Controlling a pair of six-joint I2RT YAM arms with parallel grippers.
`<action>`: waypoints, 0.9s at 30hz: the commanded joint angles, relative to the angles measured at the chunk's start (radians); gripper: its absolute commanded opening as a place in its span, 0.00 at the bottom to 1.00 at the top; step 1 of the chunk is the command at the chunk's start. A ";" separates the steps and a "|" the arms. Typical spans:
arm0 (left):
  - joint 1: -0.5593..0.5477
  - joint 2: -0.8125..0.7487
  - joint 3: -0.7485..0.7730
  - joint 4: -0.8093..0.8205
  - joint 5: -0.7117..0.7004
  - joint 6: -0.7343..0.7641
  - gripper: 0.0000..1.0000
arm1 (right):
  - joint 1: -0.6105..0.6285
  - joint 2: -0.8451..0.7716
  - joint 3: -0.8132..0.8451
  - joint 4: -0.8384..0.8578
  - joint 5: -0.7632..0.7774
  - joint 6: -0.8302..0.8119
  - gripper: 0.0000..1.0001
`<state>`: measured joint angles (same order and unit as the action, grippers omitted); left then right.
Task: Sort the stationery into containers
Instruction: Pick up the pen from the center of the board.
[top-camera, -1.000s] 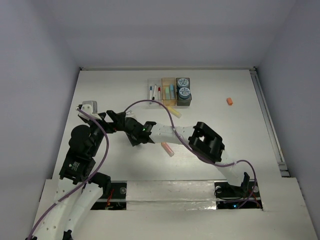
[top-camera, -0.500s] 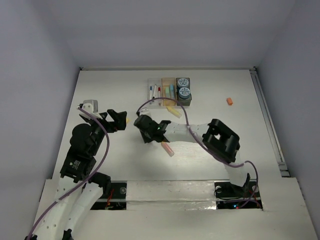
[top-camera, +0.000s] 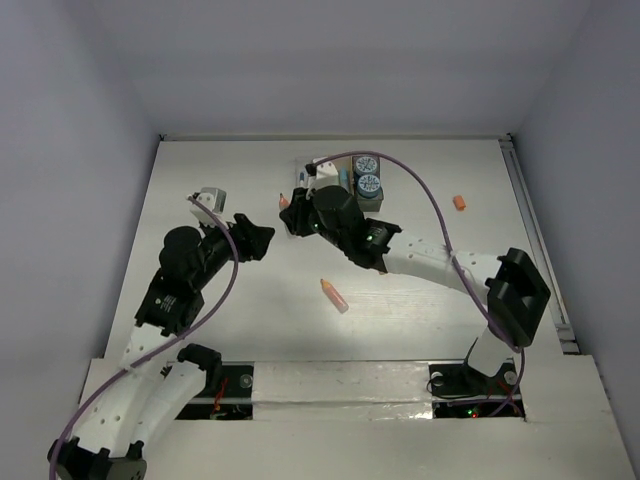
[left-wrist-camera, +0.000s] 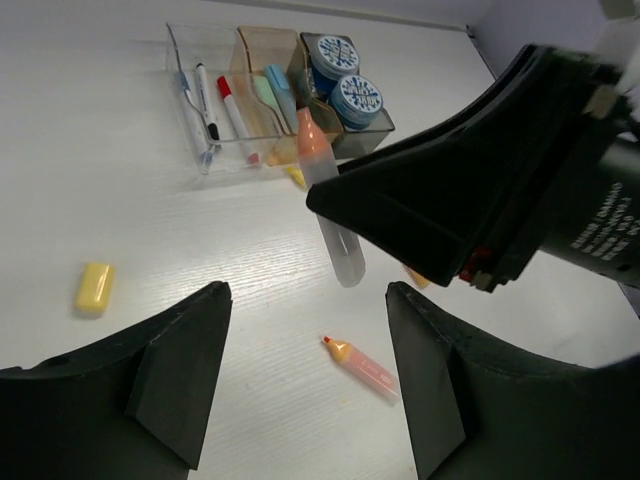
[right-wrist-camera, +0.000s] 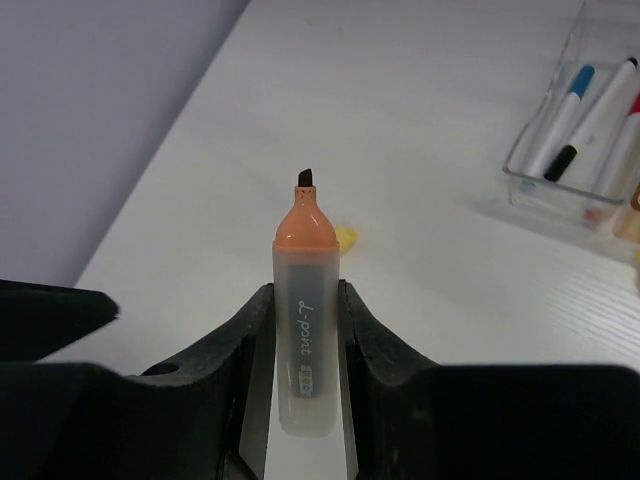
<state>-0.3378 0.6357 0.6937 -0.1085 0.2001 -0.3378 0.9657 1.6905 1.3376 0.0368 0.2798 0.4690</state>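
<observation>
Reaching across and hiding half the containers from above, the right gripper is pinching an orange marker, while the left gripper is hanging spread.

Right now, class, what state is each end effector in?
Left end effector: open, holding nothing.
Right end effector: closed on the orange marker.

- Top: high behind, looking down on the whole table.
- Left wrist: raised, facing the bins.
- Right wrist: close on its marker; bins shared with left.
</observation>
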 joint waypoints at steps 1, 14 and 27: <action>0.013 0.018 -0.013 0.070 0.073 -0.009 0.59 | 0.010 -0.037 -0.025 0.176 -0.007 0.008 0.05; 0.045 0.062 -0.014 0.087 0.130 -0.013 0.44 | 0.093 -0.048 -0.012 0.276 -0.040 0.023 0.05; 0.054 0.061 -0.016 0.096 0.142 -0.010 0.34 | 0.156 -0.026 -0.002 0.299 -0.073 0.042 0.06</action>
<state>-0.2905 0.6983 0.6804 -0.0864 0.3271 -0.3496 1.0691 1.6760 1.3266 0.2573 0.2447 0.4942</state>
